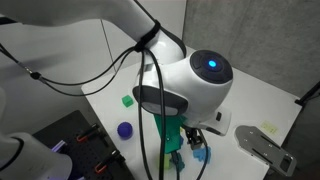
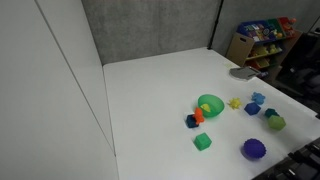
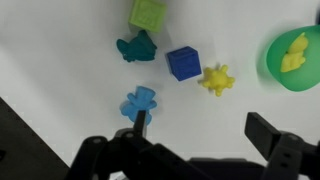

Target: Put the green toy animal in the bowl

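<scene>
In the wrist view the green toy animal [image 3: 137,47] is teal and lies on the white table at upper left, below a lime-green block [image 3: 148,12]. The bright-green bowl [image 3: 272,60] sits at the right edge with a yellow toy [image 3: 295,55] inside. My gripper [image 3: 205,130] is open and empty above the table. Its left finger is just below a light-blue toy animal [image 3: 139,102]. In an exterior view the bowl [image 2: 210,104] stands left of the teal toy [image 2: 270,113]. The gripper does not show in that view.
A blue cube [image 3: 183,62] and a yellow spiky toy [image 3: 216,79] lie between the teal toy and the bowl. An orange toy [image 2: 199,116], a green block [image 2: 202,142] and a purple ball [image 2: 254,149] lie nearby. The arm [image 1: 190,80] fills an exterior view.
</scene>
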Controlling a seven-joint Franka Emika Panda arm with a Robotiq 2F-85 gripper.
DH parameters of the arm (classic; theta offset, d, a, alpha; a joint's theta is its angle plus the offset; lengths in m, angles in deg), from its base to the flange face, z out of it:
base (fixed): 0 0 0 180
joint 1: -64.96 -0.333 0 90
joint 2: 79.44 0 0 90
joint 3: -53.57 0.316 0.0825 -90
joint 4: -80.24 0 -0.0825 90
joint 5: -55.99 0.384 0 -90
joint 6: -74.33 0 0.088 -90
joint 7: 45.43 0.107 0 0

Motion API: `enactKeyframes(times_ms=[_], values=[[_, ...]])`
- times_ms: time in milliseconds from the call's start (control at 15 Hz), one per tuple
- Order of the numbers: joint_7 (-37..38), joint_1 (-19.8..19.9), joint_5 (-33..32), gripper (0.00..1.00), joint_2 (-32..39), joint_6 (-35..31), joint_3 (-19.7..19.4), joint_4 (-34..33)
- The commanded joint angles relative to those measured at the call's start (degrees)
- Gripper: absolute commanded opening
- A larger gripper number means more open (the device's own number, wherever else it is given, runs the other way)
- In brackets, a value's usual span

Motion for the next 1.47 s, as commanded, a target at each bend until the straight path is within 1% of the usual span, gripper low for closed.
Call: enactKeyframes(times_ms=[0,333,400,467,533,800,867,1000,1200,1400], values=[[-3.12,3.77,1.27,1.0,3.9,-3.89,2.39,0.54],[-9.79,8.76,4.55,1.0,8.66,-10.41,7.33,2.1],[-10.64,9.72,4.82,1.0,9.29,-10.5,8.28,2.08],[-10.97,10.65,4.2,1.0,9.11,-7.13,8.9,1.8],[-7.65,9.9,2.43,1.0,9.08,-9.32,8.52,2.16],[-8.19,10.66,2.56,1.0,9.65,-8.5,9.32,2.13],[-8.22,10.57,2.8,1.0,11.05,-10.64,9.47,1.96],[-9.73,11.53,3.73,1.0,12.93,-10.39,10.48,1.5],[-11.91,13.55,5.04,1.0,16.22,-12.21,13.13,1.0],[-13.82,16.48,5.14,1.0,19.67,-13.44,16.14,-0.27]])
